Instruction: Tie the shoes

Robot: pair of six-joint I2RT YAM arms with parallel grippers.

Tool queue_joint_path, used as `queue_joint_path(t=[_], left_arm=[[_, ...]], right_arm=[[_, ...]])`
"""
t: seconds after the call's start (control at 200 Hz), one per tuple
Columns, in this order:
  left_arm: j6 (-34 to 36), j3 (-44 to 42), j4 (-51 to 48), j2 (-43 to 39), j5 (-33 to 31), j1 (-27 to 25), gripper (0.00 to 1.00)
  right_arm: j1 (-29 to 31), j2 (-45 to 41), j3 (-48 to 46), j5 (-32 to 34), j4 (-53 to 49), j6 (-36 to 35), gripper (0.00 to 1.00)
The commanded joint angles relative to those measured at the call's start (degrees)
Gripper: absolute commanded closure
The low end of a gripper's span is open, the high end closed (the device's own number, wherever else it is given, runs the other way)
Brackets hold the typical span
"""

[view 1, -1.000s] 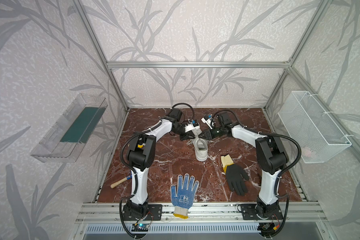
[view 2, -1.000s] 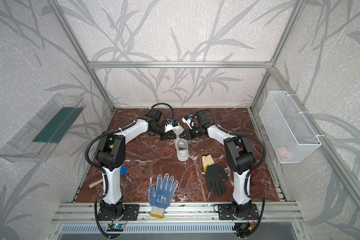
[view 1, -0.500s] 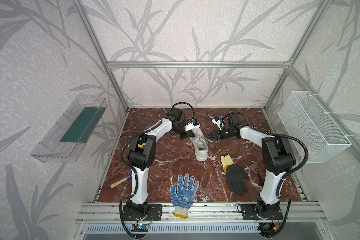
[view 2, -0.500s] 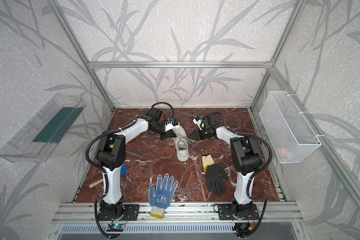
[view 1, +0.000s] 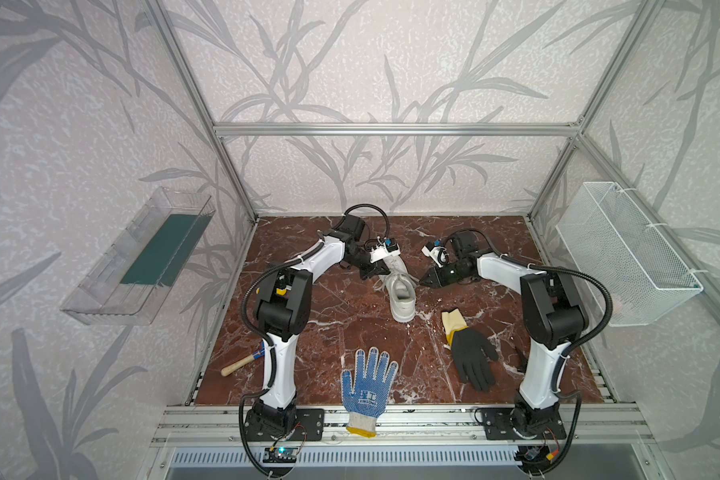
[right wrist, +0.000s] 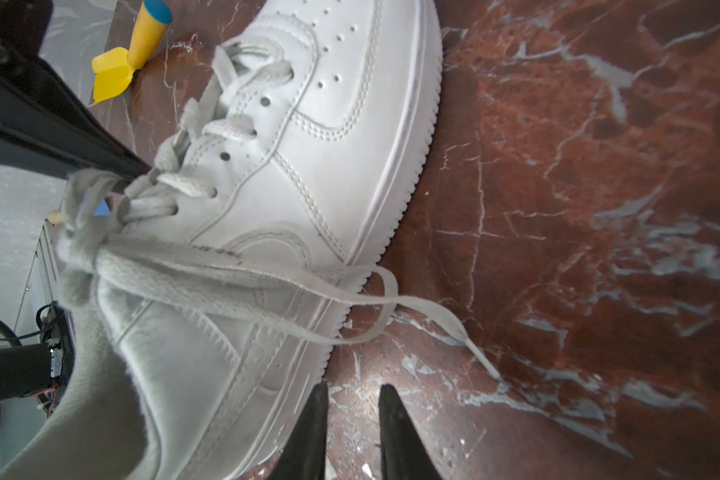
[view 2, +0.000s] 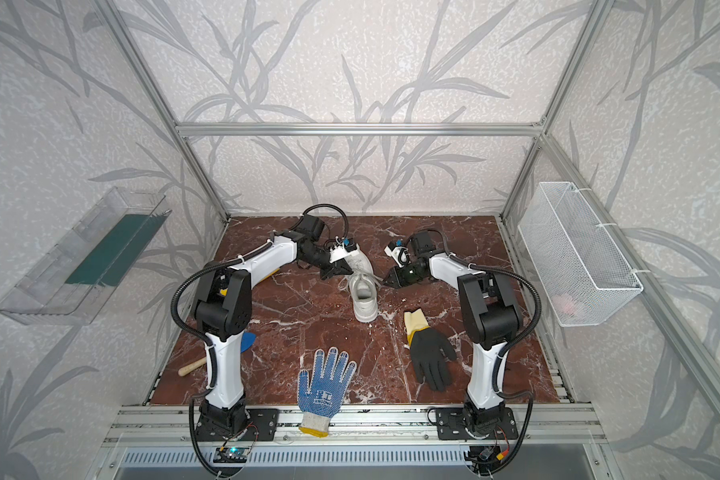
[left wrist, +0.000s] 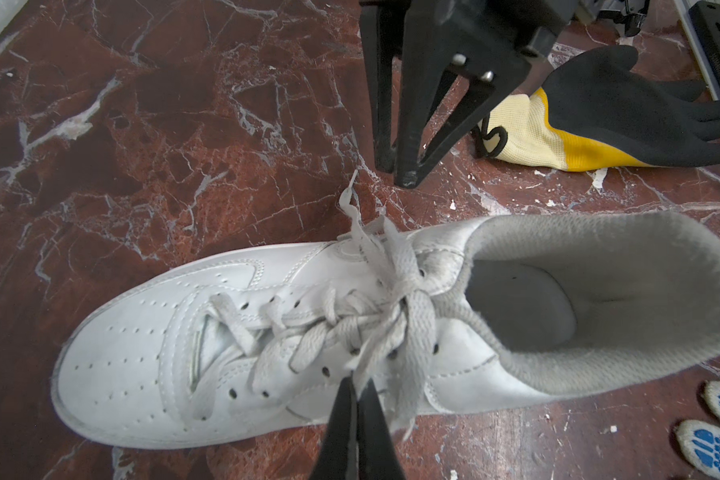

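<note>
The shoe is held by its laces in the closed left gripper; the right gripper (narrowly parted, empty) has been withdrawn beside it.

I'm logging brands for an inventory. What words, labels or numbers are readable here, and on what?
No text reads clearly.
Blue-dotted glove: a blue printed logo with a line of letters, too blurred to read.
White sneaker: no legible marking.

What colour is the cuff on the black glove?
The cuff is yellow; clearest in the left wrist view.
</note>
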Motion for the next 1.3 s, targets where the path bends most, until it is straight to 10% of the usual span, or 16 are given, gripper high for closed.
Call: queue_joint_path(t=[0.0, 0.87, 1.295], left_arm=[[0.86, 1.6, -1.79, 0.53, 0.01, -0.27, 1.0], [1.84, 2.17, -4.31, 0.87, -0.94, -0.01, 1.0], [2.44, 2.66, -5.57, 0.89, -1.11, 0.08, 1.0]], right_arm=[[0.83, 2.41, 2.45, 1.53, -2.86, 0.06, 0.78], [1.92, -2.07, -0.29, -4.59, -1.14, 0.5, 0.68], [1.31, -3.64, -0.52, -17.7, 6.2, 4.06, 0.57]])
